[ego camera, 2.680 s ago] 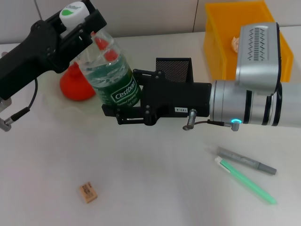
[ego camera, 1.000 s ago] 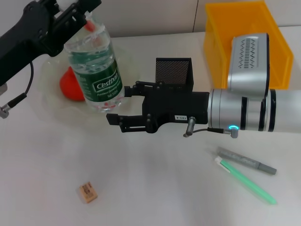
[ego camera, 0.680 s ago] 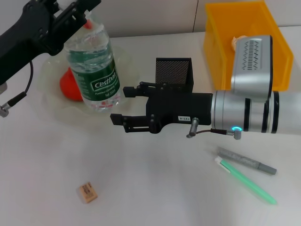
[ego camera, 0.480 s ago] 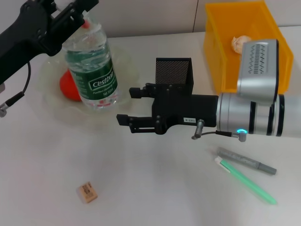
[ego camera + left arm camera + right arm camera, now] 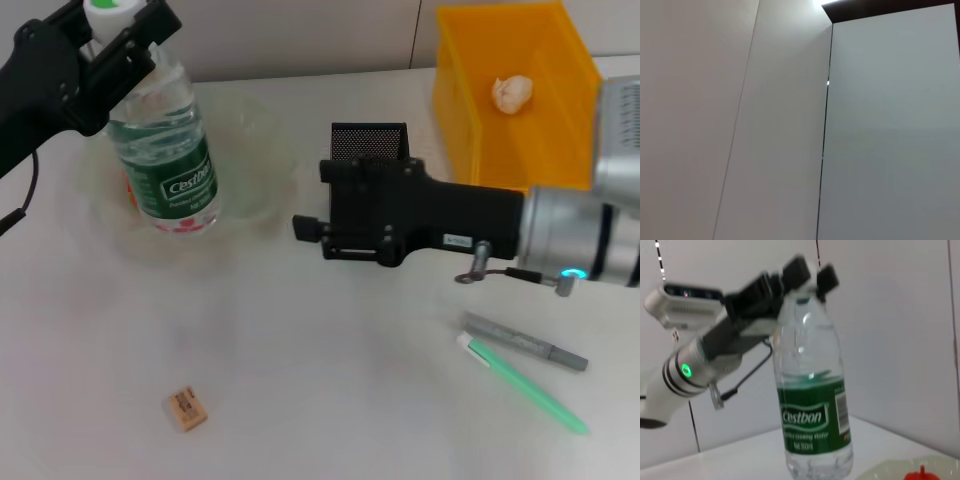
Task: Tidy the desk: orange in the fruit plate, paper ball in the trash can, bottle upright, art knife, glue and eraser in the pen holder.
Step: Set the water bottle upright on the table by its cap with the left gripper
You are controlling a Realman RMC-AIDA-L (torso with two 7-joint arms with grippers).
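Note:
The clear bottle (image 5: 160,150) with its green label hangs upright, its base above the near rim of the pale-green fruit plate (image 5: 250,140). My left gripper (image 5: 112,20) is shut on its white cap; the right wrist view shows that grip (image 5: 807,272) on the bottle (image 5: 812,410). The orange (image 5: 128,185) lies in the plate, mostly hidden behind the bottle. My right gripper (image 5: 310,200) hangs open and empty in front of the pen holder (image 5: 368,142). The paper ball (image 5: 511,93) lies in the yellow trash can (image 5: 455,110). The eraser (image 5: 186,409) sits near the table's front.
A grey art knife (image 5: 525,341) and a green glue pen (image 5: 525,385) lie side by side at the front right. My right forearm spans the table from the right edge to the middle. The left wrist view shows only wall panels.
My left gripper has carried the bottle to the left and set it straighter. My right gripper has drawn back to the right, away from the bottle, and the paper ball now shows in full.

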